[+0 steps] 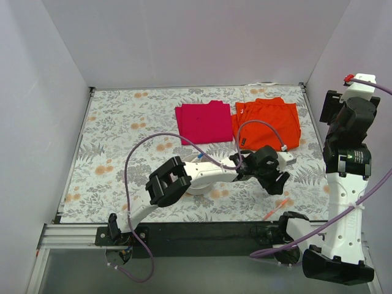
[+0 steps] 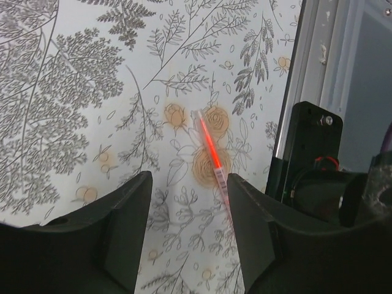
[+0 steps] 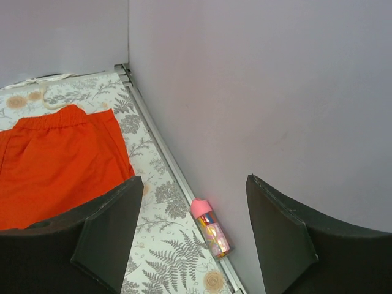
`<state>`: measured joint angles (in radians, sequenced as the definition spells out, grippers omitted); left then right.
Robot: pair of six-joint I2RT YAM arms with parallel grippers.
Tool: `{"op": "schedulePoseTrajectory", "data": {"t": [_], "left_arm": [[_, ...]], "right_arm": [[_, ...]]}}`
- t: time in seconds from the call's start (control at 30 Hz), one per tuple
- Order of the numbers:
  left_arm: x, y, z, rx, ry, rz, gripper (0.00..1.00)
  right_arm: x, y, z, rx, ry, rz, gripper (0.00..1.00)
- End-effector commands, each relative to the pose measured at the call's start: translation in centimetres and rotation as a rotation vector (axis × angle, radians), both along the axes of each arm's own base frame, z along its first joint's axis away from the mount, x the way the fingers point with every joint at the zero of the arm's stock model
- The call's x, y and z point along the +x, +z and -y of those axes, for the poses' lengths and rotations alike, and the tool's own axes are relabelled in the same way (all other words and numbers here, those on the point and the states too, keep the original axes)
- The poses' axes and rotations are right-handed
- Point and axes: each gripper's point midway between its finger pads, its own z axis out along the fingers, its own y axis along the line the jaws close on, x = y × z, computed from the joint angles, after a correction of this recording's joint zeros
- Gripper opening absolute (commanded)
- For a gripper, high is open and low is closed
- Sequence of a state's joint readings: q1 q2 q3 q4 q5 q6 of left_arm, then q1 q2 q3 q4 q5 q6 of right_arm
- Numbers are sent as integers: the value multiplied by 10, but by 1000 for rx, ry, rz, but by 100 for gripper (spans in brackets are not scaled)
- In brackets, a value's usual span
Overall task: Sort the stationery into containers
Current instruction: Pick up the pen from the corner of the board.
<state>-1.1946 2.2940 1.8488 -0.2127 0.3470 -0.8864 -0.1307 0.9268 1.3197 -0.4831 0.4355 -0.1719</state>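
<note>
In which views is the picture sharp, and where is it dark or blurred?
Top external view: soft even light, no hard shadows, and the orange pen is tiny. Left wrist view: pen and floral cloth sharp; the near jaws dark and featureless. Right wrist view: the pink-capped tube is clear; jaws dark.

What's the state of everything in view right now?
Orange pen: lying flat, not gripped.
Left claw: open above the pen, nothing held.
Right claw: open, empty.
Pink-capped tube: cap on, lying on its side against the wall.
Magenta cloth: folded, lying flat.
Orange cloth: folded, lying flat.
</note>
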Motion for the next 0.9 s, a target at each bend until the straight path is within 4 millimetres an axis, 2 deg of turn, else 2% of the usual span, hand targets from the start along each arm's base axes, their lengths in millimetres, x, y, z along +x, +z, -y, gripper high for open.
{"op": "schedulePoseTrajectory", "data": {"t": [0.0,0.03,0.07,0.4,0.67,0.8,0.87], "left_arm": [[-23,21,34,-64,5,88,51],[-20,19,38,-55,18,134,51],[-23,9,38,-34,20,150,51],[-42,-40,45,44,10,193,47],[-43,-63,50,57,14,224,44],[-41,-76,46,80,8,236,40],[-41,-85,41,104,0,247,35]], "right_arm": [[-2,13,4,-7,-21,22,76],[-1,12,4,-5,-20,19,76],[-1,12,4,-3,-20,18,75],[1,4,-1,8,7,-24,73],[6,-2,-5,15,38,-54,72],[9,-7,-6,21,48,-64,72],[12,-9,-9,31,60,-64,71]]}}
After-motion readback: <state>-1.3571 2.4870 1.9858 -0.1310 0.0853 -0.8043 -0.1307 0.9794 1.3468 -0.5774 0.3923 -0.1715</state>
